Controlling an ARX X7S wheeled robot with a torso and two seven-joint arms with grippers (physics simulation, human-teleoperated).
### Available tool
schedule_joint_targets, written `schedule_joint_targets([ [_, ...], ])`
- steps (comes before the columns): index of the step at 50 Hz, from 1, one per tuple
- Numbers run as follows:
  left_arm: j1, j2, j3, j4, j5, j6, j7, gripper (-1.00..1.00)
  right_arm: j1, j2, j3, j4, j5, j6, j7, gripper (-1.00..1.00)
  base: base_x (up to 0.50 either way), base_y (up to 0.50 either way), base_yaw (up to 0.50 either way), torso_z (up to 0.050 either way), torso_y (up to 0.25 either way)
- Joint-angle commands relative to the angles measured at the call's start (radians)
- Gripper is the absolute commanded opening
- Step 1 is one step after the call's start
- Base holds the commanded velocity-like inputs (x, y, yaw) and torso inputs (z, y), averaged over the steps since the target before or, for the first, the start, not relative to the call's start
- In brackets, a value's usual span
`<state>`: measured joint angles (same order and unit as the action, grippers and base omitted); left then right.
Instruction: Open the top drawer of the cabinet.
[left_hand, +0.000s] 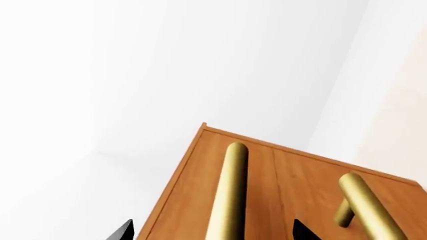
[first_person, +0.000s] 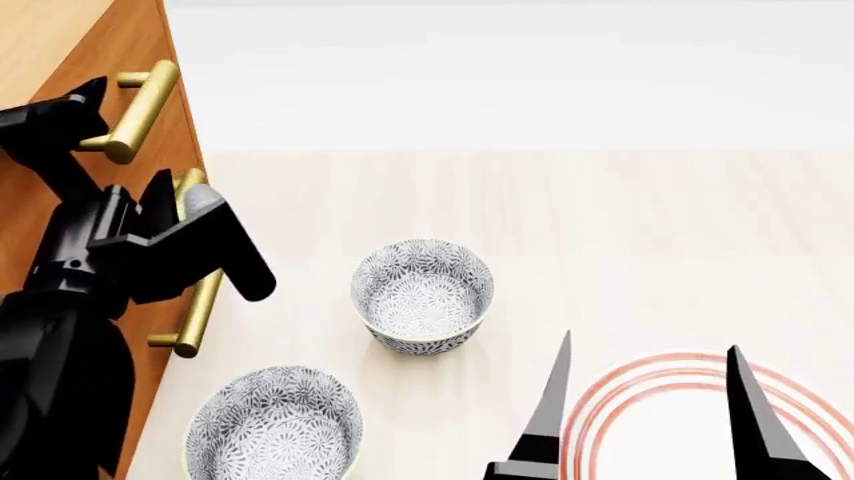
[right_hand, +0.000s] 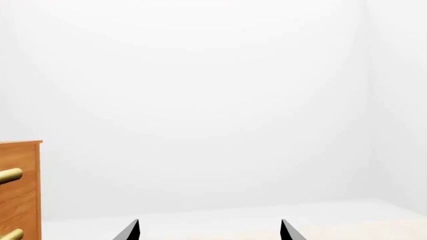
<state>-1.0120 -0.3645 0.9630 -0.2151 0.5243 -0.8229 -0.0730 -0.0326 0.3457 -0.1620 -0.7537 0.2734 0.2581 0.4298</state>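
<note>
Jaws on both grippers stand apart, gripping nothing, while the cabinet (first_person: 127, 60) rises at the table's left edge with the top drawer (left_hand: 220, 170) apparently shut, the left gripper (first_person: 140, 215) close against the brass handles (first_person: 140, 110) and the right gripper (first_person: 650, 400) idle, so pulling remains.

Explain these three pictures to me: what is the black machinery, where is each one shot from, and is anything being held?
It is a simulated two-armed robot. The head camera looks down over both arms. The left gripper sits at the cabinet, its fingers either side of one brass handle; whether they grip it is unclear. The right gripper is open and empty above a red-ringed plate. Two patterned bowls stand on the table. The other pictures come from wrist cameras.
</note>
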Motion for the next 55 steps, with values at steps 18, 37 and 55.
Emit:
schedule_joint_targets([
  [18, -0.032, 0.039, -0.005, -0.147, -0.016, 0.069, 0.011, 1.0, -0.004, 0.002, 0.013, 0.001, 0.006, -0.015, -0.019, 1.0, 0.0, 0.0, 0.0, 0.0, 0.0],
  [37, -0.026, 0.036, -0.006, -0.192, -0.029, 0.078, 0.008, 1.0, 0.0, 0.007, 0.007, 0.01, 0.008, -0.019, -0.014, 1.0, 0.0, 0.0, 0.0, 0.0, 0.0],
  [55, -0.024, 0.03, -0.003, -0.188, -0.022, 0.057, 0.014, -1.0, 0.003, 0.011, 0.0, 0.007, 0.01, -0.014, -0.006, 1.0, 0.0, 0.0, 0.0, 0.0, 0.0],
])
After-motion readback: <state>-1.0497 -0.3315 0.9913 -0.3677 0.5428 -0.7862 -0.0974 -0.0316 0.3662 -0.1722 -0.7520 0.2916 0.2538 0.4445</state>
